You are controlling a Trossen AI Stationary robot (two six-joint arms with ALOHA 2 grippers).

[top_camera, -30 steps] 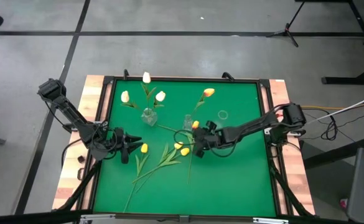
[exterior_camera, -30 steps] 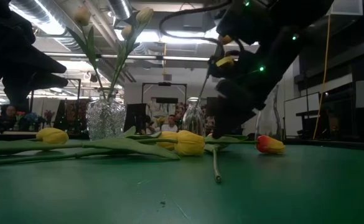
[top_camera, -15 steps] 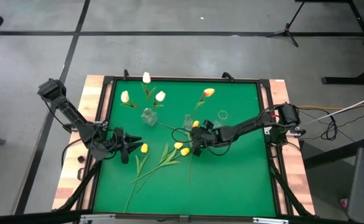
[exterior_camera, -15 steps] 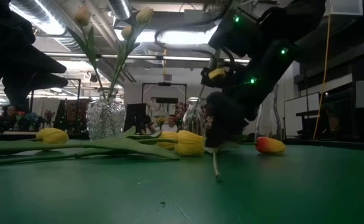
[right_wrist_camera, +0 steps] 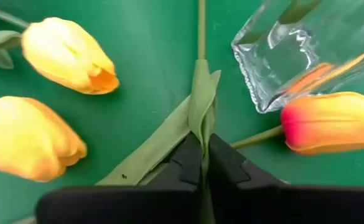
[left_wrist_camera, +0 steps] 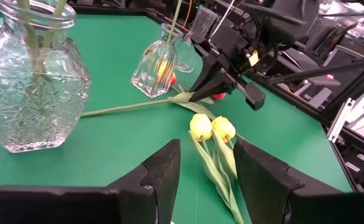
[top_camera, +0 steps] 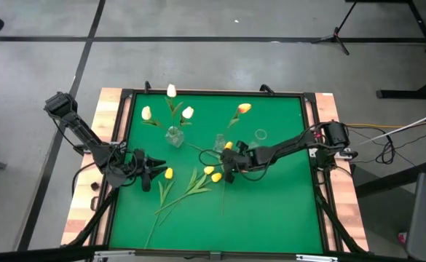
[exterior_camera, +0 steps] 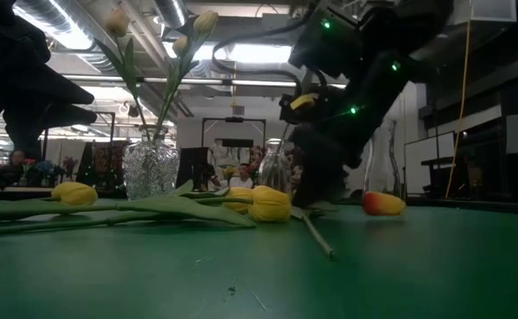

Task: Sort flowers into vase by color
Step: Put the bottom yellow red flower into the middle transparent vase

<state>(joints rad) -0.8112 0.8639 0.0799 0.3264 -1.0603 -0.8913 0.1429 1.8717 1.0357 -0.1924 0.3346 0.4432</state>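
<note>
I'm seeing my right pincer (right_wrist_camera: 201, 163) clenching on the stem and leaf (right_wrist_camera: 200, 99) of a flower lying on the green counter (top_camera: 271, 211), near its middle. Two yellow tulip heads (right_wrist_camera: 70, 56) are lying just beside it, and an orange one (right_wrist_camera: 331, 121) is lying against the small glass vase (top_camera: 220, 142). My left pincer (left_wrist_camera: 203, 168) is hovering released over the counter's left side, near another loose yellow tulip (top_camera: 169, 173). Farther back, the bigger cut-glass vase (top_camera: 174, 135) is holding three white tulips (top_camera: 171, 90), and one orange tulip (top_camera: 244, 108) is standing in the small one.
</note>
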